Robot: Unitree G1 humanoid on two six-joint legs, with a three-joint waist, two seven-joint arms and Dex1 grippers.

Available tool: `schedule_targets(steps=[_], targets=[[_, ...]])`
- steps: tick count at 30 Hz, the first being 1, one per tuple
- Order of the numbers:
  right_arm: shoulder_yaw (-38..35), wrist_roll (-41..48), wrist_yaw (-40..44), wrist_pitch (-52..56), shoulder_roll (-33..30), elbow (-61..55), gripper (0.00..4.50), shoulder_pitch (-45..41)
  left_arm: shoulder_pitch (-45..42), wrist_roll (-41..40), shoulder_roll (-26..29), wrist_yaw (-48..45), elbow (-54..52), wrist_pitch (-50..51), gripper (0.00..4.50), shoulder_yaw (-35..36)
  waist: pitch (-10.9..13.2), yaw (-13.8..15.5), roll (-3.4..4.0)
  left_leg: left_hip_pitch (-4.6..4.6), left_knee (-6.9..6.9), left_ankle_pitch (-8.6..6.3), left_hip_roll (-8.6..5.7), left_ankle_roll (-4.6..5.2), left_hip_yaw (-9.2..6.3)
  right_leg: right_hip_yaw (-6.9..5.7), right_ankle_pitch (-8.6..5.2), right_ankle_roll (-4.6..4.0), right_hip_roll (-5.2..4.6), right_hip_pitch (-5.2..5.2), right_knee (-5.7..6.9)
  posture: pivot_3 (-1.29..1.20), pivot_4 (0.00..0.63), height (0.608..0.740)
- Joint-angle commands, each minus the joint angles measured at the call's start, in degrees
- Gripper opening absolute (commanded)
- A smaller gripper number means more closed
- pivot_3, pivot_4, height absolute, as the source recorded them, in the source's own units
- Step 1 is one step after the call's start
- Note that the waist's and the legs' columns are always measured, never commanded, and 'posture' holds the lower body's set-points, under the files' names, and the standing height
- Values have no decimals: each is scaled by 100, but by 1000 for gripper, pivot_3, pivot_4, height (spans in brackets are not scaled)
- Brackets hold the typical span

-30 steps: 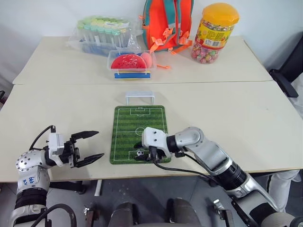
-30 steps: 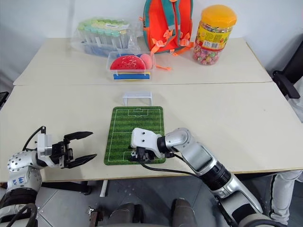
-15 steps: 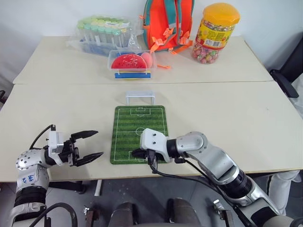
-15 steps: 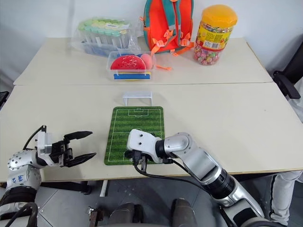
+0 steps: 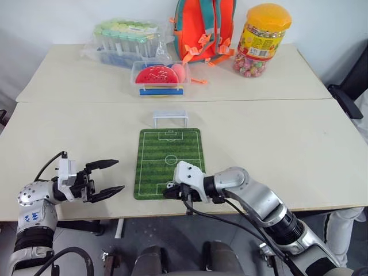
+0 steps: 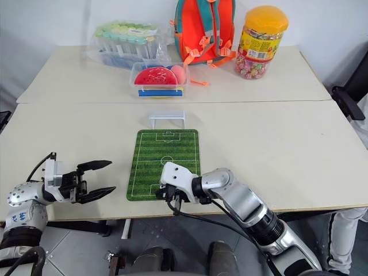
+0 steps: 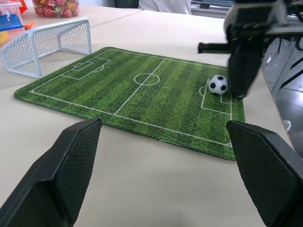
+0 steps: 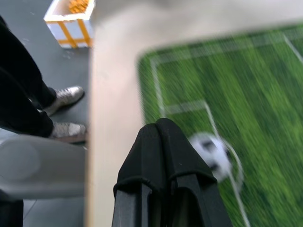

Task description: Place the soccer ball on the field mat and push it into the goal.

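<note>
The tiny black-and-white soccer ball [image 7: 218, 84] rests on the green striped field mat [image 5: 169, 155], by the penalty box at the mat's near end. My right gripper [image 5: 167, 192] is shut with nothing in it. Its fingertips [image 8: 161, 135] sit just beside the soccer ball [image 8: 213, 152], on the near-edge side, low over the mat. I cannot tell whether they touch the ball. The white goal [image 5: 169, 119] stands at the mat's far end, its mouth facing the mat. To the left of the mat my left gripper [image 5: 107, 177] hovers open and empty, pointing toward it.
On the far table stand a clear box with red and blue contents [image 5: 158, 79], a tray of tubes [image 5: 123, 40], an orange backpack [image 5: 204, 29] and a candy jar [image 5: 261, 40]. The table's front edge runs close behind the mat's near end.
My right gripper has shut its fingers and dropped slightly toward the mat's near edge, beside the ball. The ball has kept its spot. The left arm has stayed still.
</note>
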Motion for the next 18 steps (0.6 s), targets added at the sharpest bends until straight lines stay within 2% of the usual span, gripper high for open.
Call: schedule_targets(steps=[1,7,12,18], targets=[[-609,-220,-113,-532,-268,452,44,-487,-226,-66,33,-499,60,-94,4500,9,2,15,-2,0,1,0,0,0,2,0,0,0,0,0,0,0,150,740],[-1934,-249,-700,-880,-538,1457,44,-1880,-780,47,-44,-477,566,-249,4500,-68,8,3,4,-5,1,0,2,0,5,-1,0,0,1,-9,1,0,150,740],[-2415,-120,-665,-705,-911,1184,44,-1703,-1113,124,-94,-389,932,-332,4500,-124,4,6,-2,-5,-16,-3,3,-6,10,-34,0,-1,1,-9,2,0,150,740],[-2922,241,-382,-491,-1454,519,44,-884,-1435,297,-38,1,1198,80,4500,-159,7,23,1,-18,-20,-6,2,-8,16,-67,0,0,0,-9,-1,0,150,740]])
